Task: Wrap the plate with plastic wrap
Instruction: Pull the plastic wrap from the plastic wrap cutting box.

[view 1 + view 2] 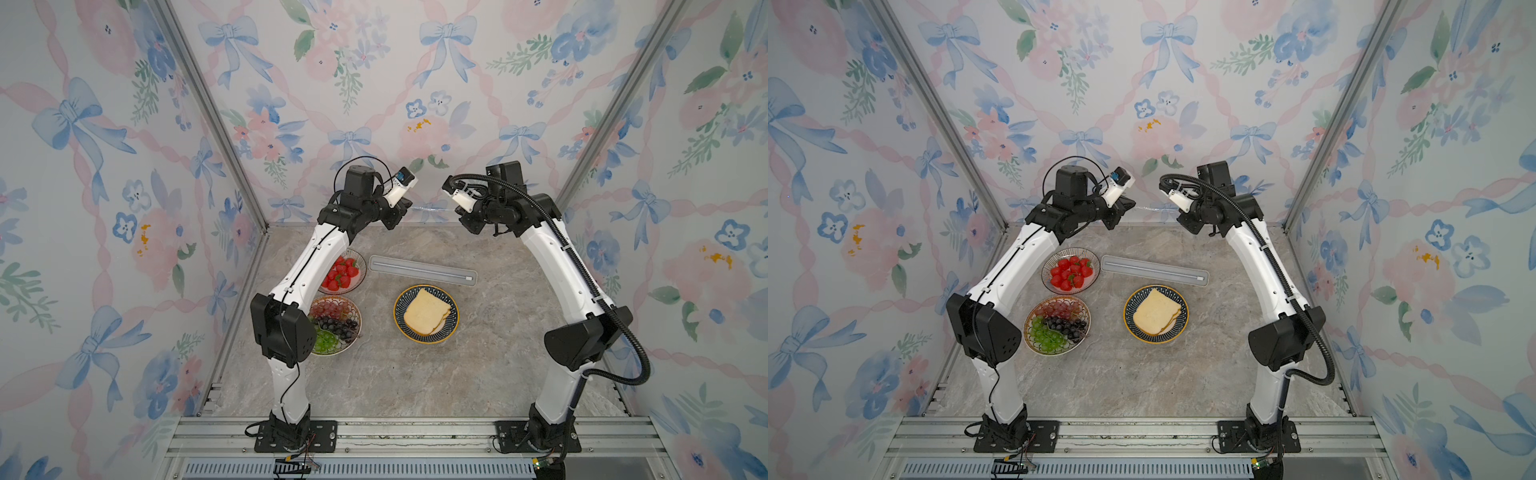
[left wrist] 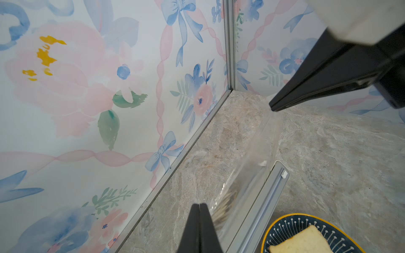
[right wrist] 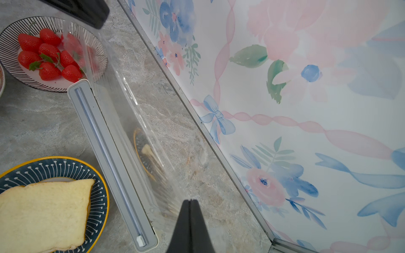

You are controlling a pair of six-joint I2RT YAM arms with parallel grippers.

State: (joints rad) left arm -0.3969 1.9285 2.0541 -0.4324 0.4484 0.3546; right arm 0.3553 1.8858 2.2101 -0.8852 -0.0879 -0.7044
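Right wrist: plastic wrap (image 3: 122, 109) stretched between left fingers (image 3: 87, 11) and right fingers (image 3: 183, 227), both clamped on it.

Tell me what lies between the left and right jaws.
The plastic wrap stretches between them, each end pinched in shut jaws, rising from its box. Both wrist views show it plainly; in both top views it is a faint glint.

Bread (image 1: 426, 313) on plate (image 1: 451, 328), mid-table. Box (image 1: 422, 270) just behind plate; plastic wrap (image 3: 122, 92) rises from its far side. Strawberry bowl (image 1: 1054, 257) at box's left end; grape plate (image 1: 1077, 345) before that bowl.
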